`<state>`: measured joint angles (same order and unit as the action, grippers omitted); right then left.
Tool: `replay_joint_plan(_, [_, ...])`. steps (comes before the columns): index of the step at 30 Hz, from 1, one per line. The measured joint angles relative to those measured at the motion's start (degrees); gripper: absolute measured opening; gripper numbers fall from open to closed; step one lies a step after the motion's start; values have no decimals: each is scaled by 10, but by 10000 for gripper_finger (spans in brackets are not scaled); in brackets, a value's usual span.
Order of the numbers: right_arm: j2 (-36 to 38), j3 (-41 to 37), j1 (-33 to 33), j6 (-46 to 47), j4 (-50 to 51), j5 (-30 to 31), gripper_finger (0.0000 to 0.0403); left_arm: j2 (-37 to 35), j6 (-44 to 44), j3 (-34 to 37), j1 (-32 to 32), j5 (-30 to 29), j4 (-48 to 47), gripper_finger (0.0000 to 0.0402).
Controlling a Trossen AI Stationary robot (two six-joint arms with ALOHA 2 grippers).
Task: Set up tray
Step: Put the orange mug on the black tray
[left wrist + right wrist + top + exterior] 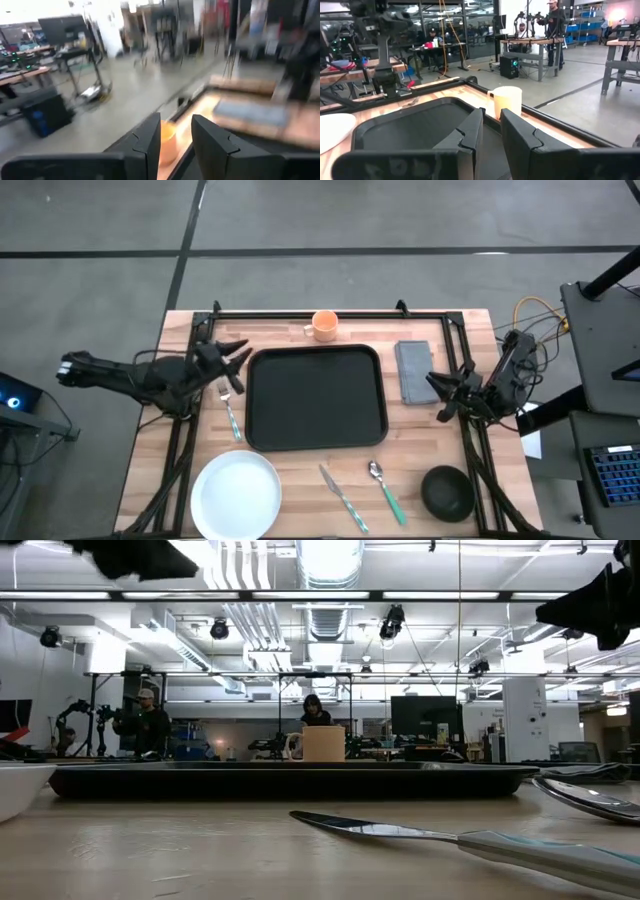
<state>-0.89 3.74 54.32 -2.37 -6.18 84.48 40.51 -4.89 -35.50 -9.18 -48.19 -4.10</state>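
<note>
From above, the tray [316,397] is a black rectangle with rounded corners and a raised rim, lying at the middle of the wooden surface [300,500] with nothing in it. Around it sit 1 orange cup [324,326] at the far edge, 1 grey napkin [413,371] just to its right, 1 fork [231,412] just to its left, 1 white plate [236,494] at the near left, bare, 1 knife [343,498] and 1 spoon [385,486] in front of it, and 1 dark bowl [447,492] at the near right, its contents not visible. The left gripper [240,354] hangs over the surface by the tray's far-left corner, jaws a little apart and holding nothing; the right gripper [438,395] hangs near the napkin, how its jaws stand unclear here. From surface height, the tray [290,780] is a long low dark band, the cup [322,743] behind it, the knife [460,840] lying in front; 2 people show in the room beyond. The left wrist view shows its fingers [150,142] slightly apart, gripping nothing, the cup [167,142] beyond. The right wrist view shows its fingers [517,132] a narrow gap apart, empty, over the tray [415,127], the cup [507,101] past its rim.
</note>
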Motion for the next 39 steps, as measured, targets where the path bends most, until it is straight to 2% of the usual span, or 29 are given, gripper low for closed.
replay_joint_plan(4, [0,-24,0,40,0,-1,59,127,26,-157,36,3,-182,91])
replay_joint_plan(8, [0,-33,0,88,26,-10,59,262,-21,-307,95,92,-325,91])
replay_joint_plan(11, [0,-33,0,145,58,-15,59,347,-95,-413,151,155,-361,91])
replay_joint_plan(13, [0,-32,0,178,79,-43,59,406,-146,-473,189,190,-383,91])
replay_joint_plan(17, [-5,-32,0,184,76,-91,59,512,-191,-587,254,277,-443,104])
replay_joint_plan(21, [-9,-32,0,165,75,-98,59,594,-192,-686,314,287,-528,148])
replay_joint_plan(26, [-15,-32,0,161,75,-98,59,679,-196,-736,362,307,-594,203])
replay_joint_plan(30, [-16,-32,0,159,75,-99,59,715,-206,-729,379,384,-588,225])
replay_joint_plan(34, [-16,-32,0,159,75,-99,59,736,-173,-722,381,394,-514,228])
replay_joint_plan(39, [-16,-32,0,159,76,-99,59,745,-89,-721,381,393,-445,228])
